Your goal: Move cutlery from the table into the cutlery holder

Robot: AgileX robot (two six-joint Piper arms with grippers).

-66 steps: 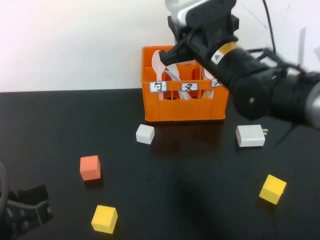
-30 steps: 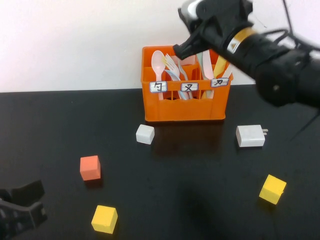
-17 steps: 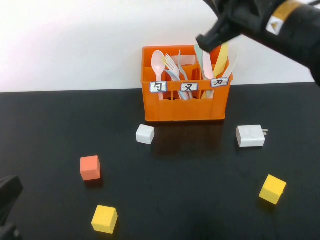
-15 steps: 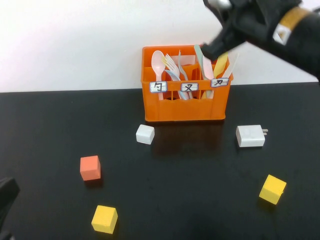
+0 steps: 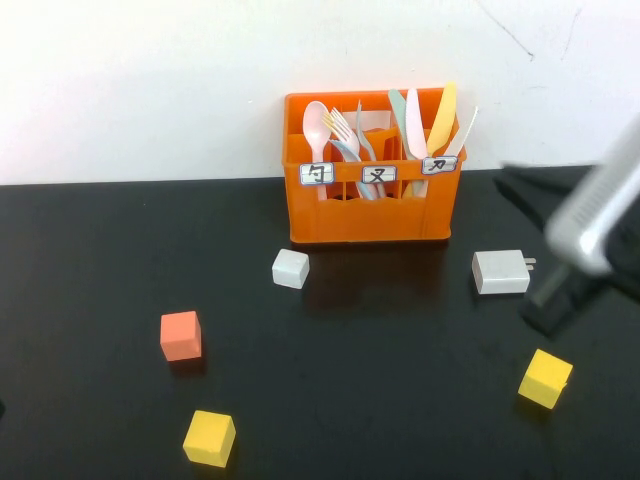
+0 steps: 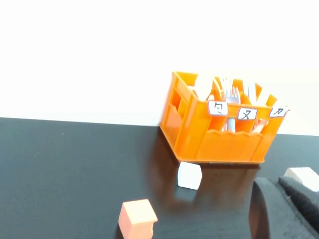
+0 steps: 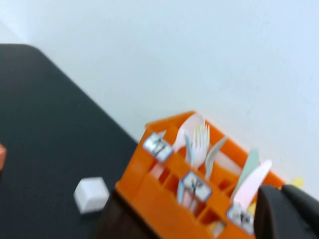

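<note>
Spoon and fork standing in cutlery holder at 12 o'clock on table. Right gripper sitting at 3 o'clock, fingers together, empty. Left gripper fingers together, empty, raised at 7 o'clock.

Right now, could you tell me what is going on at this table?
Nothing is being handled at this moment. The pink spoon and grey fork stand in the orange cutlery holder beside the pastel knives. No cutlery lies on the black table, only coloured cubes and a white charger block. The right tool, shut and empty, is off to the holder's right; the left tool, also shut, is raised near the front.
</note>
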